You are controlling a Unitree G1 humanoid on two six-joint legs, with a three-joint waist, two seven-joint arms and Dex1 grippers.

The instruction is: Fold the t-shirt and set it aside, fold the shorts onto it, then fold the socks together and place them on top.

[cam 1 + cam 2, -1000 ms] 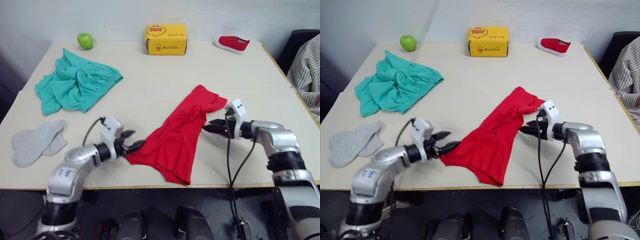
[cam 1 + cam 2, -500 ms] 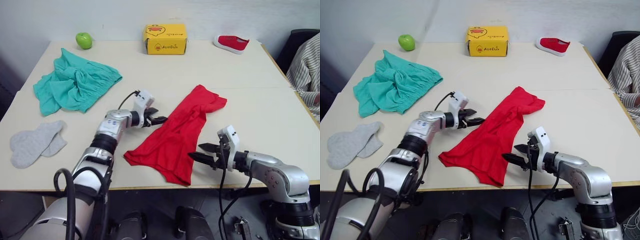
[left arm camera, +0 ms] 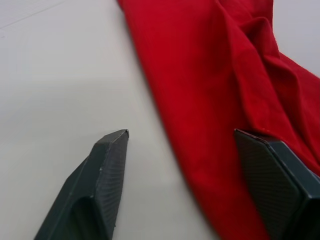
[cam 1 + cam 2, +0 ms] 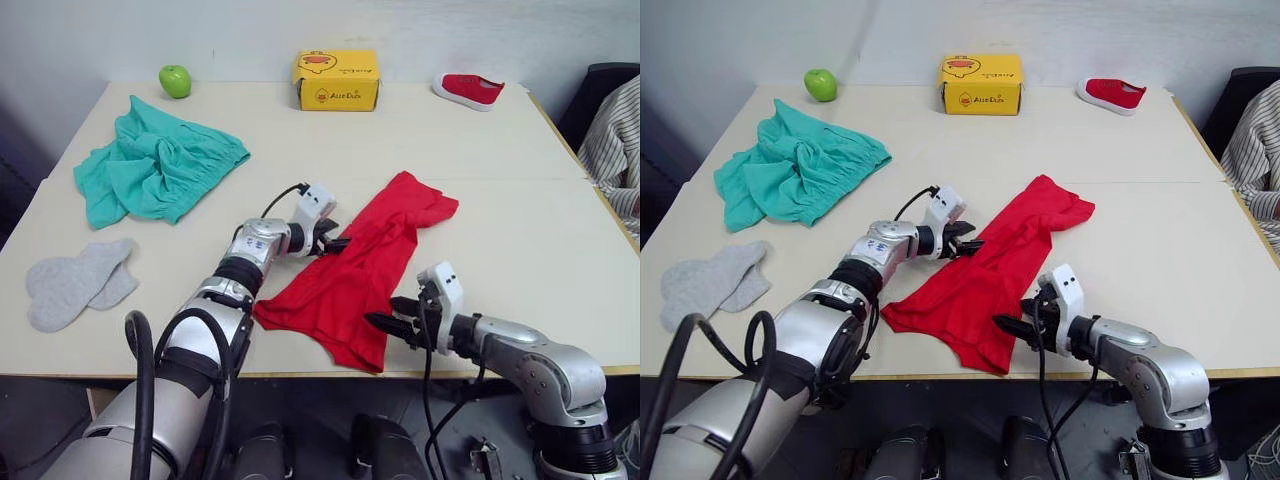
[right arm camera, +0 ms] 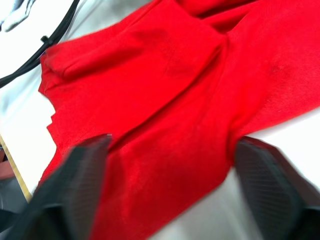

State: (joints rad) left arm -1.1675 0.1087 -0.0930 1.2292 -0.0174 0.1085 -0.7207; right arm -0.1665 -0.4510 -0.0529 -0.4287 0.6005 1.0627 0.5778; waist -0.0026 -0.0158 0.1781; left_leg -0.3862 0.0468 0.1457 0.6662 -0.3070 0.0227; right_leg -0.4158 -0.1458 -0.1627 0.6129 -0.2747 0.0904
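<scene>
Lying crumpled and slantwise at centre frame on the pale tabletop [image 4: 520, 215], the bright red cloth t-shirt [image 4: 360, 280] looks soft and limp; edges suit pinching. Left tool [image 4: 334, 243] is spread at its left edge, right tool [image 4: 392, 316] spread over its lower right edge.

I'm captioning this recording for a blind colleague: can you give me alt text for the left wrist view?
Two open black fingers of the left gripper straddle the long edge of the red t-shirt on a pale table. One finger is over bare tabletop, the other at the wrinkled cloth, with nothing gripped yet.
</scene>
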